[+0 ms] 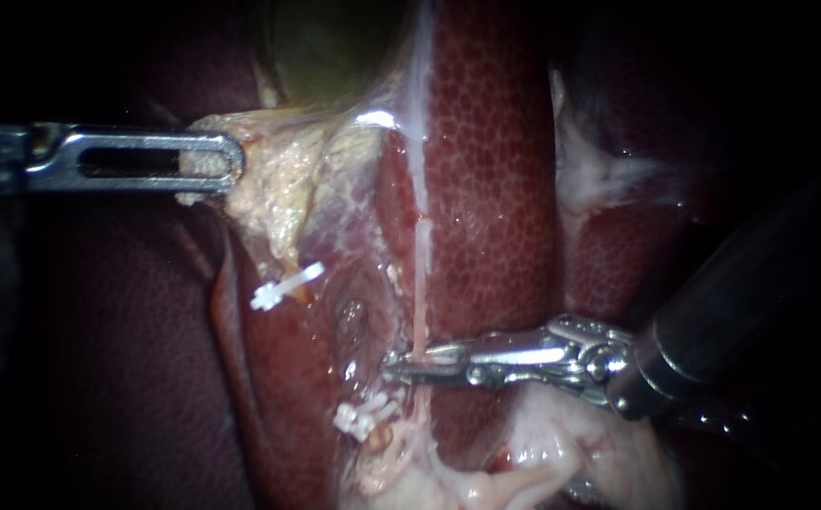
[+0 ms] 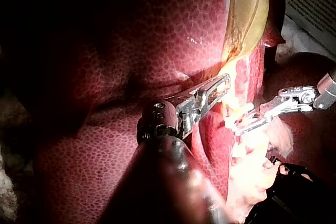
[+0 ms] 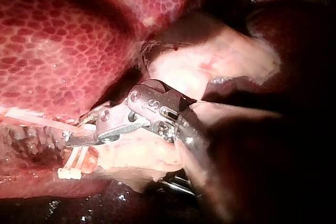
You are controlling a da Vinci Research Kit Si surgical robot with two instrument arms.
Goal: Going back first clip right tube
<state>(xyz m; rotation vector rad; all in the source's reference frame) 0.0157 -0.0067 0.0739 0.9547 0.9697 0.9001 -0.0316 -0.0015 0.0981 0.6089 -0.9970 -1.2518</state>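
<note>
A thin pale tube (image 1: 420, 283) runs down across the liver (image 1: 490, 170); it is the right one of two strands. My right instrument (image 1: 399, 366) reaches in from the right, and its jaws stand slightly open with the tube crossing between them. Something white shows between those jaws. In the right wrist view its jaws (image 3: 72, 138) lie against the same tube (image 3: 37, 117). My left instrument (image 1: 229, 161) is shut on pale fatty tissue (image 1: 278, 194) below the greenish gallbladder (image 1: 334, 47), holding it to the left. A white clip (image 1: 285, 286) sits on the left strand.
Another white clip (image 1: 365, 416) sits lower down, just below the right instrument's tip, seen also in the right wrist view (image 3: 71, 171). Pale fatty tissue (image 1: 561, 453) lies under the right shaft. In the left wrist view both instruments (image 2: 223, 85) (image 2: 247, 124) lie close together.
</note>
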